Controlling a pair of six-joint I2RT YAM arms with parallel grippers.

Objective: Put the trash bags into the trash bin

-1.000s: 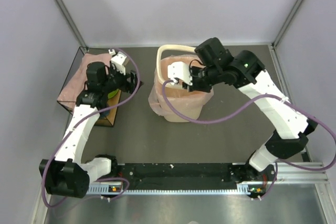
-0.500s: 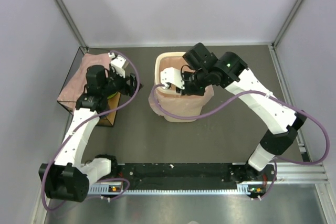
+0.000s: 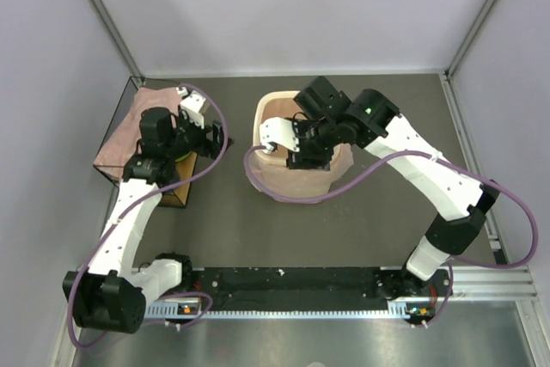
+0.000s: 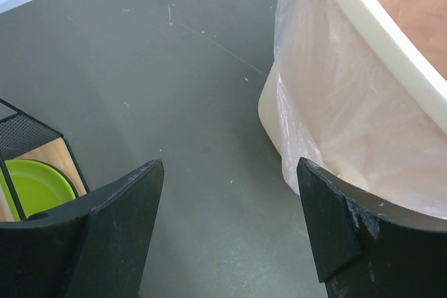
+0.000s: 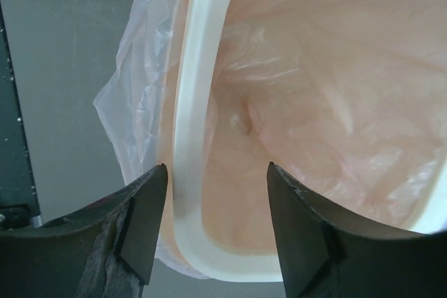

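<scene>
The cream-beige trash bin stands mid-table. A pale pink trash bag lines it and hangs over its outer wall. My right gripper is open and empty just above the bin; in the right wrist view its jaws straddle the bin's rim, with the bag's film inside. My left gripper is open and empty above the bare table, left of the bin. In the left wrist view the bin's rim and the draped bag show at the right.
A dark wire-framed box with orange-brown sides stands at the left, a pale pink folded sheet on its top. A green object lies inside it. Walls close the back and sides.
My right gripper has lowered a little over the bin. The left arm has hardly moved.
</scene>
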